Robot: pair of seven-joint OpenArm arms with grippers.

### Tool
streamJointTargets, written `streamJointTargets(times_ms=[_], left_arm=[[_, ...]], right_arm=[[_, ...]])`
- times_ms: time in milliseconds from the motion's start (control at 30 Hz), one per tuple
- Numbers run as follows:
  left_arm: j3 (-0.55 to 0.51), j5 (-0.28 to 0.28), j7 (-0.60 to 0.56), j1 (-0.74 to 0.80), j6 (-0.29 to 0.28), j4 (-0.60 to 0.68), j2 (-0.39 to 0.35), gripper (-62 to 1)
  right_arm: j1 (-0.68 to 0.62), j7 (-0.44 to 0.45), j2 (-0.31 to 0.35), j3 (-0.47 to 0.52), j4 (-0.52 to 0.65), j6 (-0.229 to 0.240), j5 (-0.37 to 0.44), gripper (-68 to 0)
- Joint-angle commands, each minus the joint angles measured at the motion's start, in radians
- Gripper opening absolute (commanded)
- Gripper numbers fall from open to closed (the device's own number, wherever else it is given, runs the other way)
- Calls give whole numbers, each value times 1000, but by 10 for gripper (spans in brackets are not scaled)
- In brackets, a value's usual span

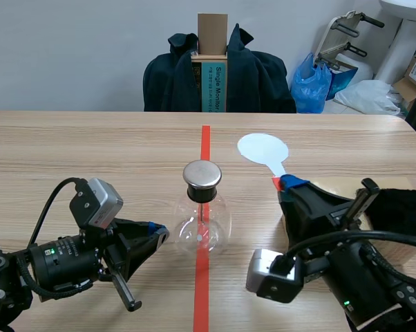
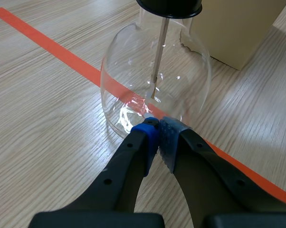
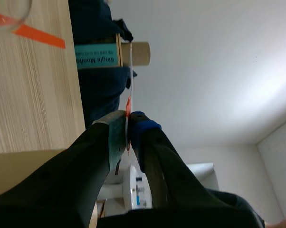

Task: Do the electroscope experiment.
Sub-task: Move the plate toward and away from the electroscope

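Flask sits just ahead of pressed-together left hand; right hand pinches white paddle.

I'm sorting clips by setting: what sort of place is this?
Probably a lab or workroom: a wooden table marked with orange tape, a glass electroscope flask, and a cardboard box, coat and blue bag by the wall behind.
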Motion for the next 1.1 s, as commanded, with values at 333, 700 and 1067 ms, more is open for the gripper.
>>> streamJointTargets(times_ms=[333, 700, 1067], left_arm=[[-1, -10, -16, -6, -3, 21, 3, -582], [-1, -10, -16, -6, -3, 21, 3, -582], [-1, -10, -16, -6, -3, 21, 3, -582]], right_arm=[[17, 211, 11, 4, 19, -16, 7, -667], [17, 340, 11, 4, 19, -16, 7, -667], [17, 369, 11, 4, 19, -16, 7, -667]])
